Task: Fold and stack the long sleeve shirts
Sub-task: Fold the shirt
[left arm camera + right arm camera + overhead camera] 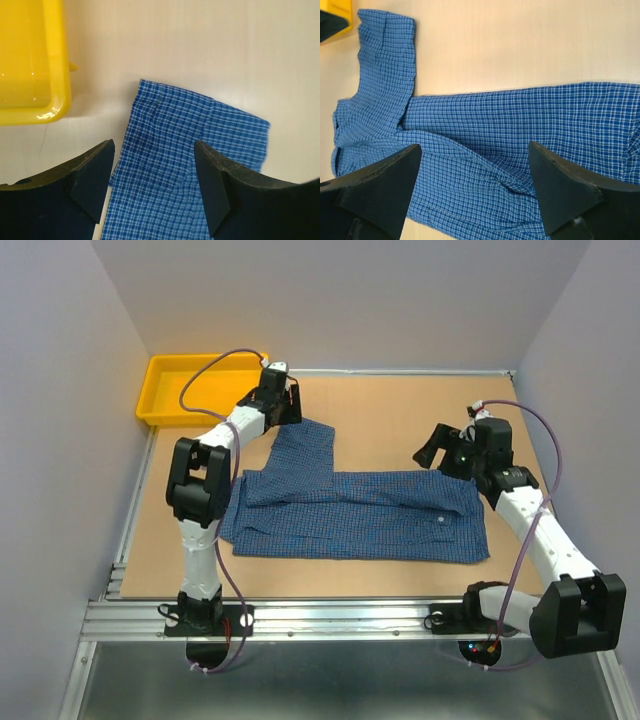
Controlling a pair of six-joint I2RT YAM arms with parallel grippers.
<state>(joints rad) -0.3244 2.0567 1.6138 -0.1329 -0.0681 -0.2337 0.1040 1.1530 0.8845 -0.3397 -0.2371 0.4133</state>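
Lengthwise, the shirt [370, 515] is laid across the desk [400, 410], left to right.
One sleeve is pointed toward the upper left; the left end effector [152, 167] and right end effector [475, 160] are released.

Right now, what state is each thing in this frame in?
Shirt: lying flat on the table, folded into a long band, one sleeve sticking out.
Yellow bin: empty.
Left gripper: jaws open, empty, over the sleeve end.
Right gripper: jaws open, empty, over the shirt.
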